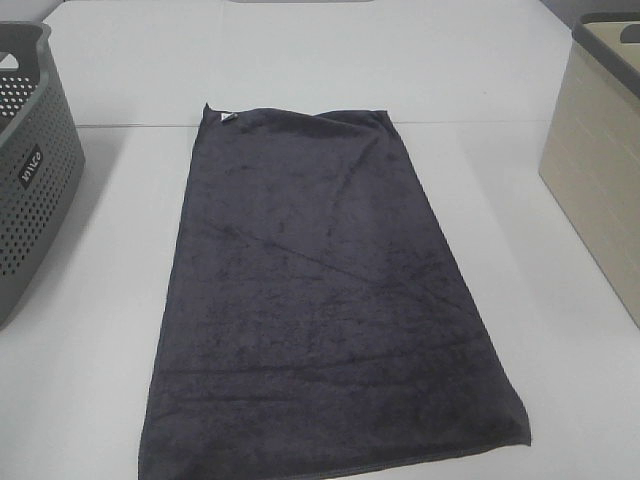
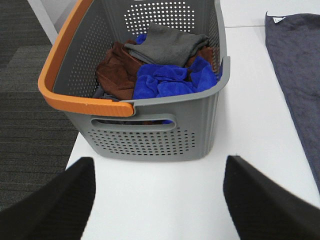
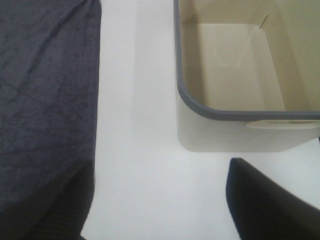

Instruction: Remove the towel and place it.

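Charcoal plush towel (image 1: 330, 300) is lying flat and limp; I would be pinching one corner. Left gripper (image 2: 157, 200) and right gripper (image 3: 160, 200) are gaping wide, holding nothing.

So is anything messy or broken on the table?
Nothing looks broken or spilled. The dark towel lies flat on the white table, just a little crooked with faint creases. The grey basket holds a jumble of cloths, and the beige bin looks empty. Both grippers are open, holding nothing.
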{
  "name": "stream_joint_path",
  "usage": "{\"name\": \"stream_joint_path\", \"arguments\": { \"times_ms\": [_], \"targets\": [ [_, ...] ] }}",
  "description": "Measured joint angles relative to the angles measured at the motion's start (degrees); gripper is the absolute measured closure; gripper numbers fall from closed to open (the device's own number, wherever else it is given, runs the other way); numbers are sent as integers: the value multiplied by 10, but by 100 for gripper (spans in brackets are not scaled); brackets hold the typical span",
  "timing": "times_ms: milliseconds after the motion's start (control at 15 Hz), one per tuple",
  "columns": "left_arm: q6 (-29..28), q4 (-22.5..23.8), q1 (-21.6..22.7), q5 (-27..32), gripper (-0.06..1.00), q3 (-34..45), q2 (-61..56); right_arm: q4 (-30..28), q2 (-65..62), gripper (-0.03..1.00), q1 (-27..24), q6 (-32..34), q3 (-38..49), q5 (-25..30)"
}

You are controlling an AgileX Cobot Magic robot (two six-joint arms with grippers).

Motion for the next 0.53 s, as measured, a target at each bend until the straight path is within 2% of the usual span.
{"name": "stream_joint_path", "arguments": {
  "times_ms": [267,533],
  "targets": [
    [0,-5,0,11,27,73,-100,15,-129,24,0,-4,84,0],
    [0,-22,0,13,27,95,-113,23,-260,24,0,-17,162,1]
  ]
}}
